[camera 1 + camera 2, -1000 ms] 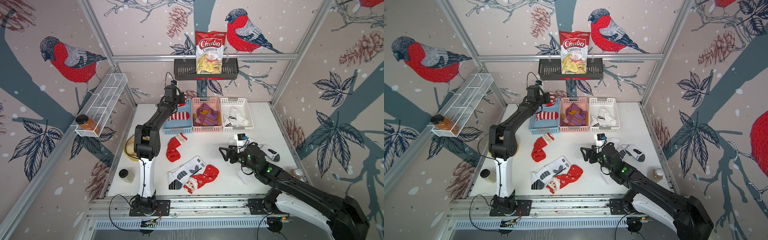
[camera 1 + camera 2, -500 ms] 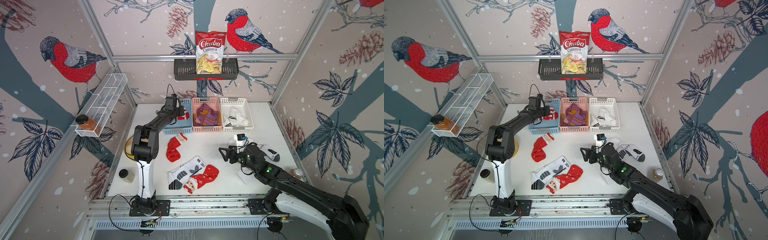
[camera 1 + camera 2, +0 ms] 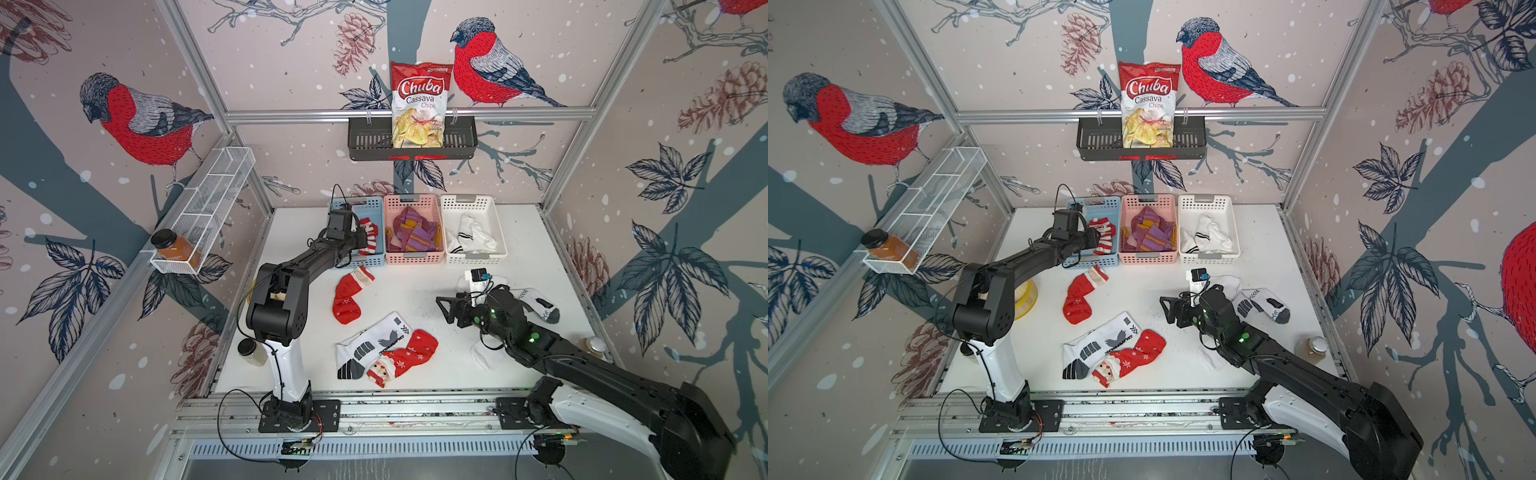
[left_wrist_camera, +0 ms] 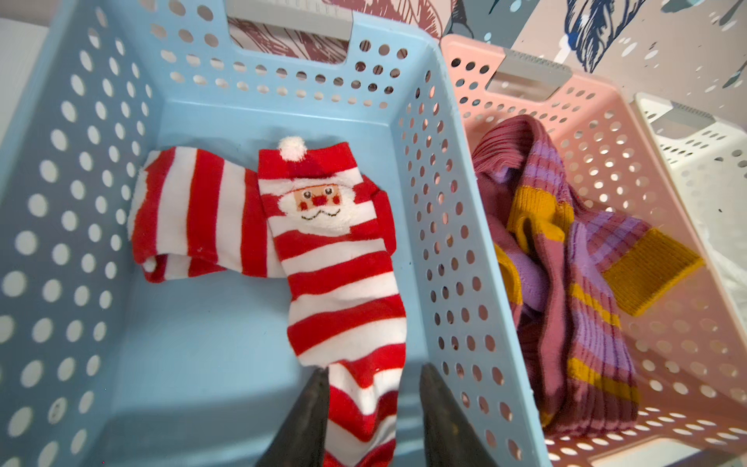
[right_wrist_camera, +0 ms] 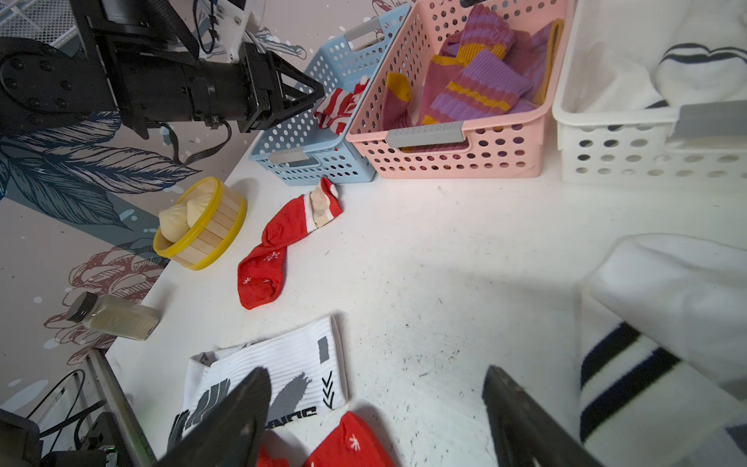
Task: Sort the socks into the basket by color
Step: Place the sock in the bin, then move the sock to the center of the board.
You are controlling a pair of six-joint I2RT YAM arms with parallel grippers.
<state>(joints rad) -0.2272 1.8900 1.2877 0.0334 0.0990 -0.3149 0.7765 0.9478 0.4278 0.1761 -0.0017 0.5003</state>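
Note:
My left gripper (image 4: 370, 370) reaches into the blue basket (image 4: 424, 202), jaws open. A red-and-white striped Santa sock (image 4: 339, 283) lies on the basket floor, its end between the fingers, with a gap on one side. In both top views the left gripper (image 3: 361, 241) (image 3: 1096, 241) is over the blue basket (image 3: 357, 203). The pink basket (image 3: 411, 257) holds purple-mustard socks (image 3: 411, 232). White socks (image 3: 469, 237) fill the white basket (image 3: 473, 257). My right gripper (image 5: 374, 372) (image 3: 444, 309) hovers open and empty over the table. Near it lie a white grey-marked sock (image 5: 275, 364) and a red Santa sock (image 5: 347, 444).
A red snowflake sock (image 3: 347, 297) lies before the blue basket. White socks (image 3: 538, 305) (image 3: 484, 357) lie by the right arm. A yellow-rimmed steamer (image 5: 202, 222) and a jar (image 5: 109, 319) stand at the left edge, another jar (image 3: 592, 347) at the right.
The left gripper has come down from high at the back into the blue basket and its jaws have parted. The striped sock now rests in the basket. The right arm has barely moved.

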